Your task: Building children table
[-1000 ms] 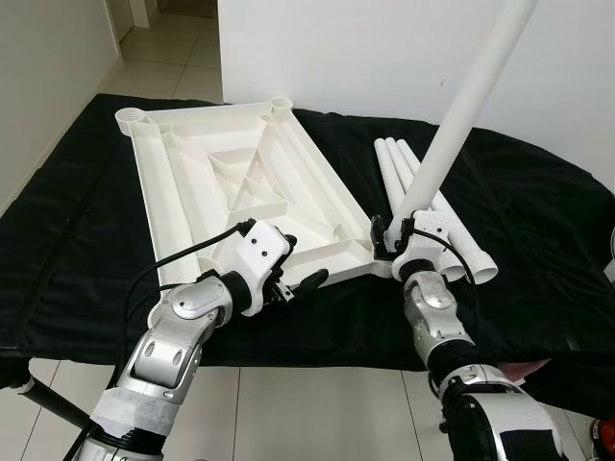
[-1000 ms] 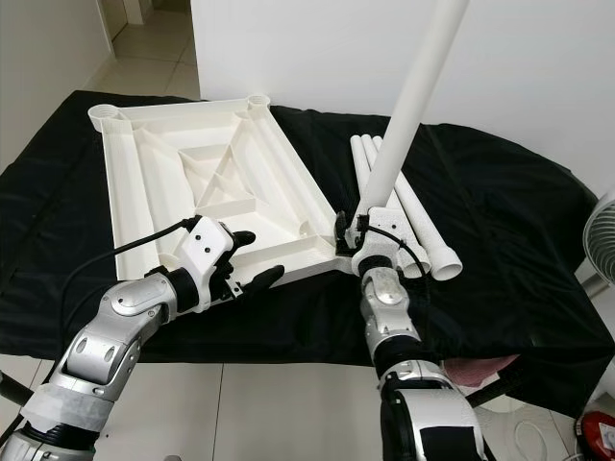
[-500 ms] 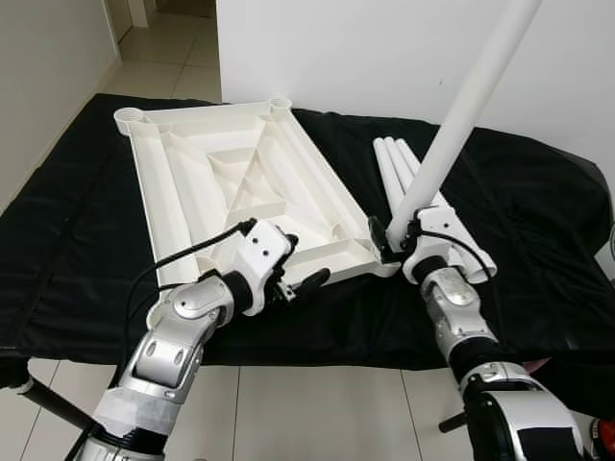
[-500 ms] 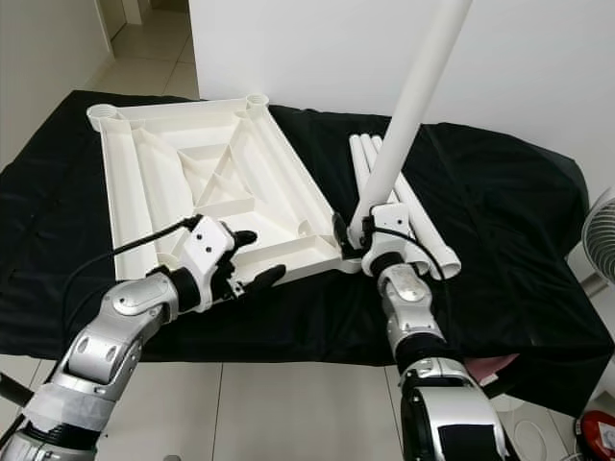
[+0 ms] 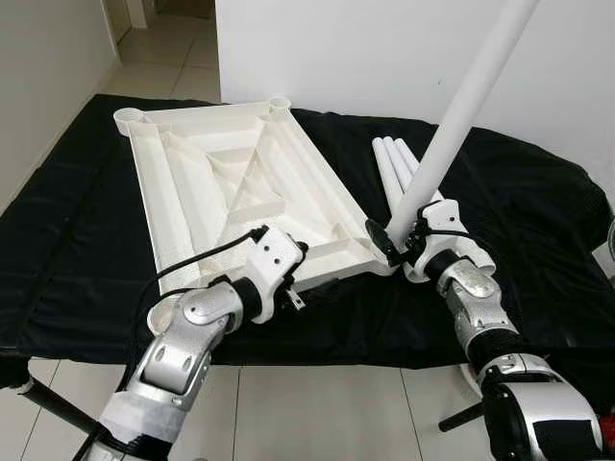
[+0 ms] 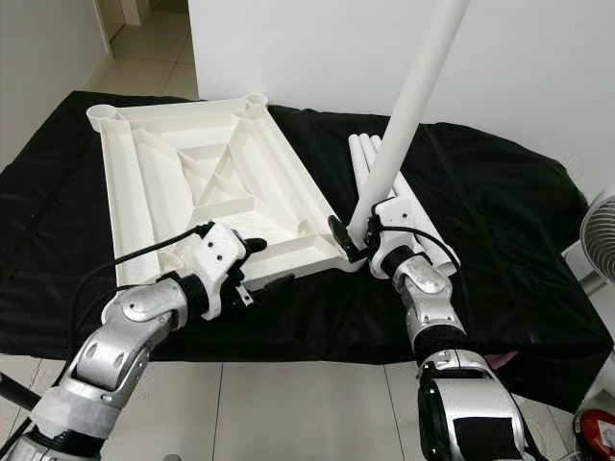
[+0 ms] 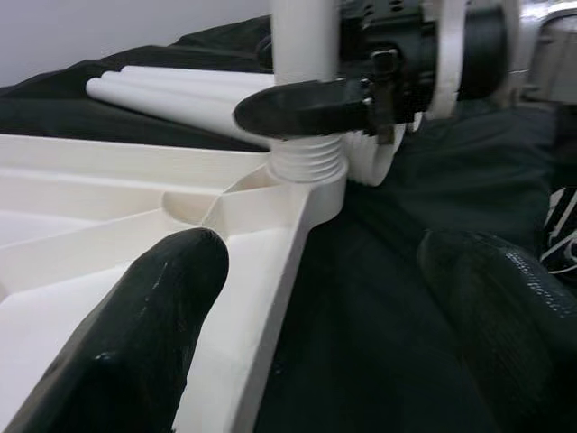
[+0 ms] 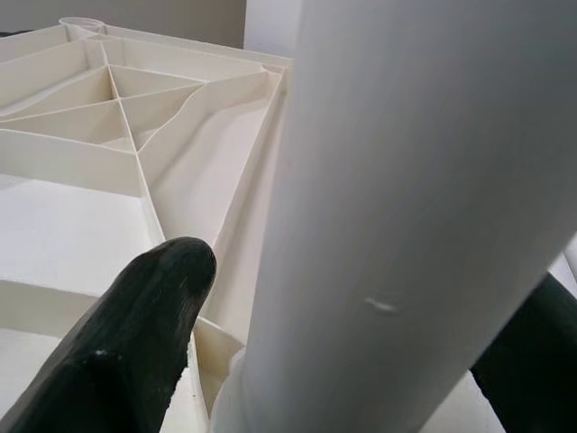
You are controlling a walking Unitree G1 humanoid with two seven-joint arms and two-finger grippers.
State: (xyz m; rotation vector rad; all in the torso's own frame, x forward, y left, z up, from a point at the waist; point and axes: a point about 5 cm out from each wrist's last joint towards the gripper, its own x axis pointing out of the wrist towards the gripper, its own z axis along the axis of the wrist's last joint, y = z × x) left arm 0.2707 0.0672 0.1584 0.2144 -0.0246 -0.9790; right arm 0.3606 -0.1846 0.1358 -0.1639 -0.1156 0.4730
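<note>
My right claw (image 5: 396, 246) is open around the white table leg (image 5: 461, 110) near its lower end, one black finger on each side of the tube. The leg stands tilted, leaning up and to the right, with its threaded foot sitting in the socket at the near right corner of the upturned white tabletop (image 5: 226, 192). From the left wrist I can see those threads (image 7: 306, 162) resting on the corner socket, which the head views are too far off to show. The right wrist view shows one fingertip (image 8: 149, 311) beside the tube and the tabletop's ribs beyond.

My left claw (image 6: 259, 267) is spread at the tabletop's near edge; in the left wrist view one finger (image 7: 144, 325) lies over the white underside and the other (image 7: 500, 298) over the dark cloth.

The tabletop lies ribs-up on a black cloth (image 5: 77, 221) covering the bench. Three spare legs (image 5: 399, 168) lie side by side just right of it, behind the right claw.
</note>
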